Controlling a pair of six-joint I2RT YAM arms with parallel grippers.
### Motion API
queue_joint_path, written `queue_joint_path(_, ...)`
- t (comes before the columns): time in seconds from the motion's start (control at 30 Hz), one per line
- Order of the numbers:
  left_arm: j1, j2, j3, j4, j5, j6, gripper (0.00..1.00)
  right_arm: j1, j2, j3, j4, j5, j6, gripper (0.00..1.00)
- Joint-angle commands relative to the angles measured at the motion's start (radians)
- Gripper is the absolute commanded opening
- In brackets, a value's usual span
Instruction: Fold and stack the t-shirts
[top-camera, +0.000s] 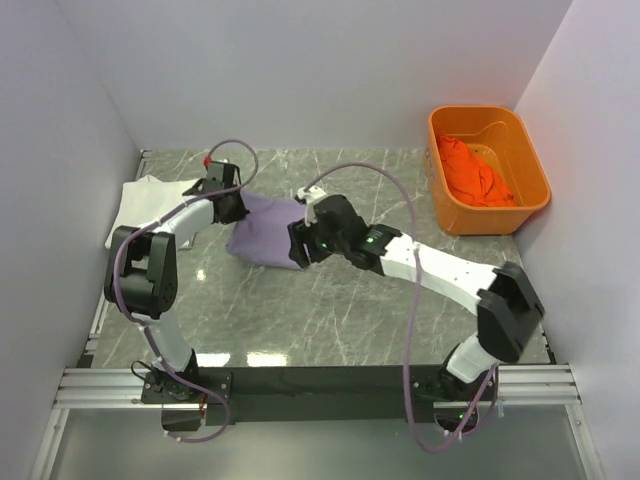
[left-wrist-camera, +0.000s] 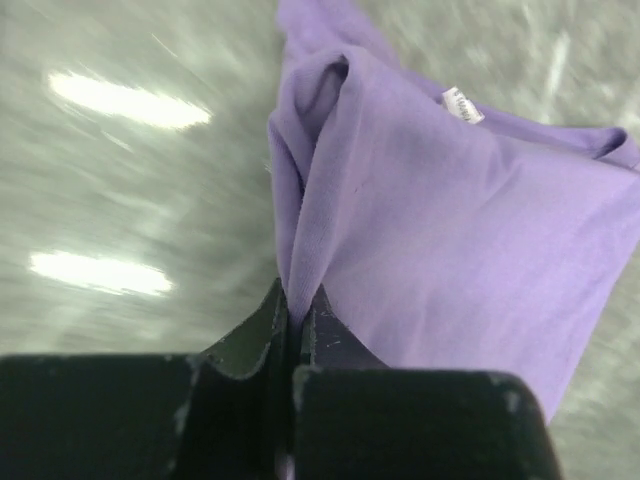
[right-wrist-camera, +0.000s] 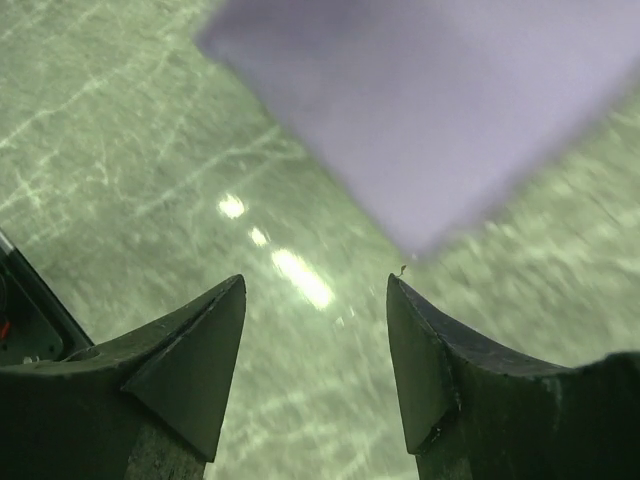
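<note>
Left tool (left-wrist-camera: 297, 303) pinches lavender shirt (left-wrist-camera: 450, 230); right tool (right-wrist-camera: 316, 283) gapes empty beside it.

No text is legible; the white tag (left-wrist-camera: 462, 105) on the lavender t-shirt (left-wrist-camera: 450, 250) is blurred

Soft matt cloth on the lavender t-shirt (left-wrist-camera: 450, 230). Glossy, marble-veined, glare-streaked on the table (top-camera: 330, 310). Smooth rigid plastic for the orange tub (top-camera: 490, 220) at upper right. Matt black, scuffed left fingers (left-wrist-camera: 245, 345).

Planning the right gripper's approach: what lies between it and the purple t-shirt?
Only bare marble tabletop, in the right wrist view, separates the right gripper from the purple t-shirt.
</note>
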Motion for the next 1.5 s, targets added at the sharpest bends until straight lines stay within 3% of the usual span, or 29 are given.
queue_joint_path(0.0, 0.032, -0.032, 0.107, -0.097, -0.173, 0.188, 0.01, -0.009, -0.104, -0.057, -0.076, 0.066, -0.008, 0.65)
queue_joint_path(0.23, 0.069, 0.001, 0.240, -0.131, -0.397, 0.336, 0.01, -0.009, -0.252, -0.149, -0.171, 0.113, -0.013, 0.65)
queue_joint_path(0.53, 0.104, 0.050, 0.351, -0.072, -0.592, 0.591, 0.01, -0.008, -0.233, -0.060, -0.306, 0.147, -0.040, 0.65)
queue_joint_path(0.83, 0.190, 0.110, 0.443, -0.053, -0.590, 0.750, 0.01, -0.009, -0.167, 0.033, -0.405, 0.160, -0.053, 0.65)
queue_joint_path(1.13, 0.316, 0.148, 0.492, -0.038, -0.569, 0.798, 0.01, -0.009, -0.082, 0.122, -0.495, 0.178, -0.054, 0.65)
queue_joint_path(1.47, 0.368, 0.267, 0.495, 0.027, -0.596, 0.854, 0.04, -0.008, -0.041, 0.165, -0.537, 0.170, -0.045, 0.65)
